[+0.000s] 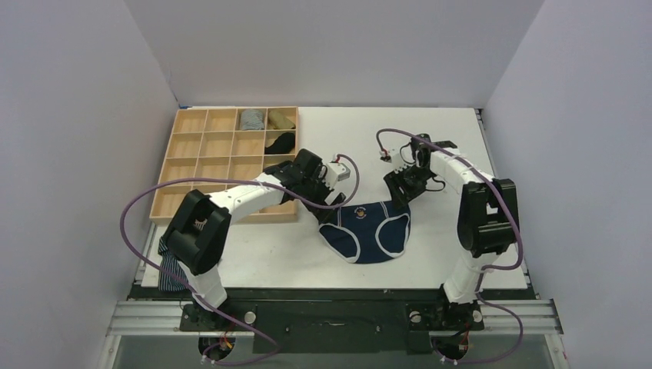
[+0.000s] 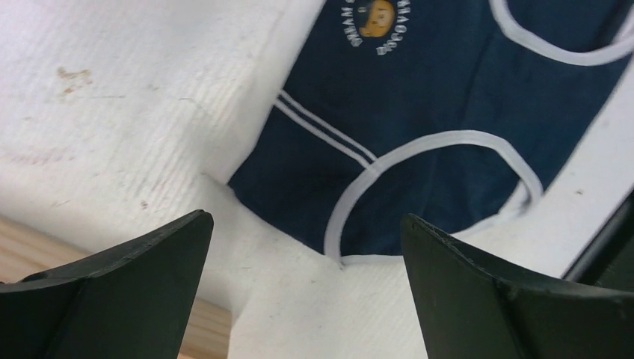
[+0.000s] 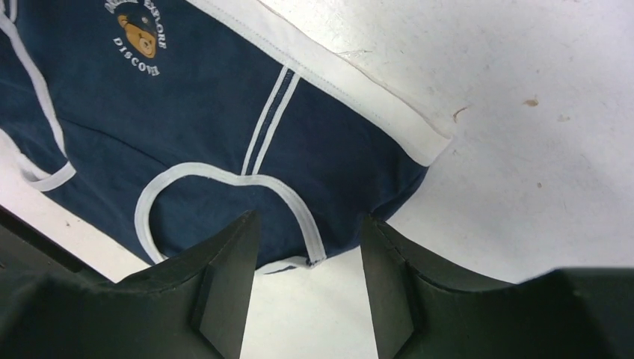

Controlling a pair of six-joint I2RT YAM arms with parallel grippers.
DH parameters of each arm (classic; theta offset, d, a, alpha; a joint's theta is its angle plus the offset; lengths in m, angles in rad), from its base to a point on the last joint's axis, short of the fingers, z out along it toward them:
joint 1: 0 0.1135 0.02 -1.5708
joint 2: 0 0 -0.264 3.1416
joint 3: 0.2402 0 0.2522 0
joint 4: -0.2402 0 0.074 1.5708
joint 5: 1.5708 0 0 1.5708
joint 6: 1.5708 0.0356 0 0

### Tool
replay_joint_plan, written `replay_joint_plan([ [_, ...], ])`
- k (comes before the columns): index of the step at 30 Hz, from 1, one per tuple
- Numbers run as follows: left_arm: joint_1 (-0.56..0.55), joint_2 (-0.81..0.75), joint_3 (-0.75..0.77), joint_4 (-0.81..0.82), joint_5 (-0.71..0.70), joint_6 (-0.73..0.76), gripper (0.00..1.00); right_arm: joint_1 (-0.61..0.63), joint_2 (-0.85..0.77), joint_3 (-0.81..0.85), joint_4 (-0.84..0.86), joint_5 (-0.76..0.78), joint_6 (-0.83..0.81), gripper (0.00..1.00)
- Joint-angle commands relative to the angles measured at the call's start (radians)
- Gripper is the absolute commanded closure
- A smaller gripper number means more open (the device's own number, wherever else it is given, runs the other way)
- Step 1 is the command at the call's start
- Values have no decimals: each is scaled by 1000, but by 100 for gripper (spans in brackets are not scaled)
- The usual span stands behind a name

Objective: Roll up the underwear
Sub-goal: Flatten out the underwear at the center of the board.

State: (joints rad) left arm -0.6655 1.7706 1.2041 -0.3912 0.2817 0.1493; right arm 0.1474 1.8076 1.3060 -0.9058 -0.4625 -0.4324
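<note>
The navy-blue fabric briefs with white waistband and white trim lie spread flat on the white desk, waistband toward the far side. One waistband corner sits just below each arm's pincer. The left pincer hovers over the left corner. In the left wrist view the pincer is spread wide and grips nothing, with the briefs ahead of its fingers. The right pincer is over the right corner. In the right wrist view the pincer is parted about halfway, with nothing between its fingers and the edge of the briefs showing past their tips. Left of the briefs stands a compartmented wooden tray with small rolled items in its far cells. The left arm crosses the tray's near half. A dark blue-and-white striped garment lies at the desk's near left edge.
</note>
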Motion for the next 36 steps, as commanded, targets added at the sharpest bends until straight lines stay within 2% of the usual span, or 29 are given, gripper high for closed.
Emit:
replay_joint_plan([
  [1,3,-7,14,32,217,29,3,11,55,32,26,-11,7,52],
  [7,3,125,68,7,271,4,3,5,158,85,2,-10,35,52],
  [18,45,300,232,-20,89,-16,3,-57,204,186,3,96,131,50],
  [22,55,367,351,-32,69,5,3,-59,172,169,9,135,146,49],
  [27,56,461,536,-52,49,24,3,-57,84,70,11,129,164,49],
  [32,52,538,696,-89,30,57,3,-45,-26,-59,4,52,121,49],
  [36,50,509,720,-69,28,72,3,-45,-135,-91,1,-48,82,49],
])
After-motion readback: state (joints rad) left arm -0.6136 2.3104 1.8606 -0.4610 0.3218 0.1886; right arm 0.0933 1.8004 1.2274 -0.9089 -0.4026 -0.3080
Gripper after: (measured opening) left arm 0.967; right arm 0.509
